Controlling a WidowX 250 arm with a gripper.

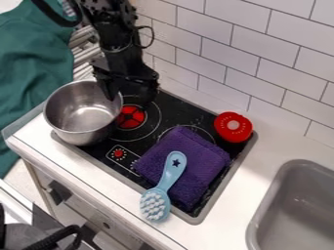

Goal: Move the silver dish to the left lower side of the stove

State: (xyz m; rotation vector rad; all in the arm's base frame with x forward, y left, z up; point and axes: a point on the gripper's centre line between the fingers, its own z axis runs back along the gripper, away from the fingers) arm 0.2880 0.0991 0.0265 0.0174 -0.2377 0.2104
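Note:
The gripper point(128, 93) hangs down at the upper left of the stove with its fingers apart. One finger is over the inside of the silver dish point(81, 113), a deep round metal pot, near its upper right rim; the other is outside, over the black cooktop. Whether either finger touches the rim I cannot tell. The dish stands upright at the left end of the stove point(168, 113), left of the red burner disc, partly overhanging the stove's grey left border.
A folded purple cloth point(182, 154) lies on the stove's right half, with a light blue brush point(171, 173) on top, its bristle end over the front edge. A red round object point(233, 127) stands at the back right corner. A grey sink point(297, 205) is at the right; a tiled wall rises behind.

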